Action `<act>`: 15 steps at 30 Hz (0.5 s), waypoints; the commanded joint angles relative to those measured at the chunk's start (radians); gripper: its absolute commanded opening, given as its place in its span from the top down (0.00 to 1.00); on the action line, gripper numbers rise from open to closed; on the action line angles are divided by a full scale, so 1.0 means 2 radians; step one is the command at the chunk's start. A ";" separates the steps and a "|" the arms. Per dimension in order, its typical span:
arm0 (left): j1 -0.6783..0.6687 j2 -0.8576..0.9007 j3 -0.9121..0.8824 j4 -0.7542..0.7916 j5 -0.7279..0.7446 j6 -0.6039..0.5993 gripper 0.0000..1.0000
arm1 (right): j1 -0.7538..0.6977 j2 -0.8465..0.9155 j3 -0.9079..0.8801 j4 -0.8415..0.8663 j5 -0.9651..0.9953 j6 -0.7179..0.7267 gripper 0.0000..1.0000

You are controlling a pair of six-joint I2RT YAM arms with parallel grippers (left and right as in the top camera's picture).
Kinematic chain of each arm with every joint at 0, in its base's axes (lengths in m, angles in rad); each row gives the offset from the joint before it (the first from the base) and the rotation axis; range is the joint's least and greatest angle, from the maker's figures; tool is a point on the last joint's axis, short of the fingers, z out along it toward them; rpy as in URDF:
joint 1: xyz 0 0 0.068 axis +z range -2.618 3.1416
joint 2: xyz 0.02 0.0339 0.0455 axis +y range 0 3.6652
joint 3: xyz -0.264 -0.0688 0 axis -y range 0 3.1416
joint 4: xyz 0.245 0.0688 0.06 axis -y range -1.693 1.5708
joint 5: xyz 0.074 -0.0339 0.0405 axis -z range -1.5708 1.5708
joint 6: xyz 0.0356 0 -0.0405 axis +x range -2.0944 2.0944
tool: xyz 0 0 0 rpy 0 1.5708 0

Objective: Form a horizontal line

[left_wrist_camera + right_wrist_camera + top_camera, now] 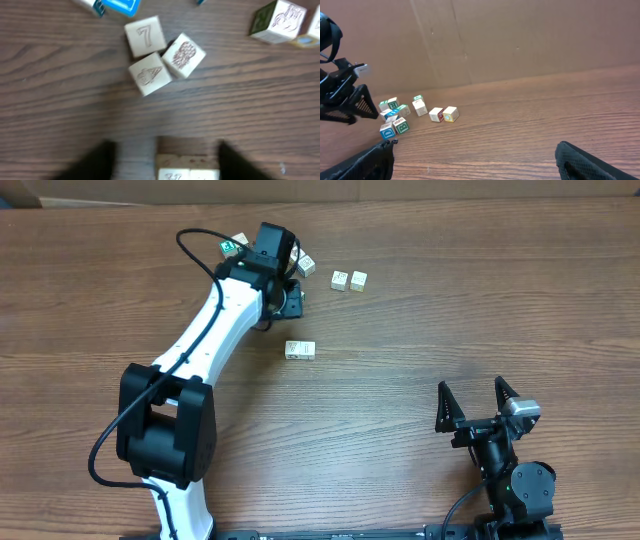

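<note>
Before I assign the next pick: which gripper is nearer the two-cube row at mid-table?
Left. The left gripper is at the cube cluster just beyond the two-cube row. The right gripper sits much farther off, toward the near right corner.

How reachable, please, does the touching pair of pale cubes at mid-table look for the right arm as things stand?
Probably yes: nothing stands between the open, empty right pincer and the cube pair, though the left gripper hovers close by.

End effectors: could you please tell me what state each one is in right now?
Left end effector: open, empty, fingers in the air above pale cubes.
Right end effector: open, empty.
</note>
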 commanded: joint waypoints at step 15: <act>-0.042 0.018 0.005 -0.052 0.023 0.060 0.00 | -0.002 -0.004 -0.005 0.003 0.003 -0.002 0.00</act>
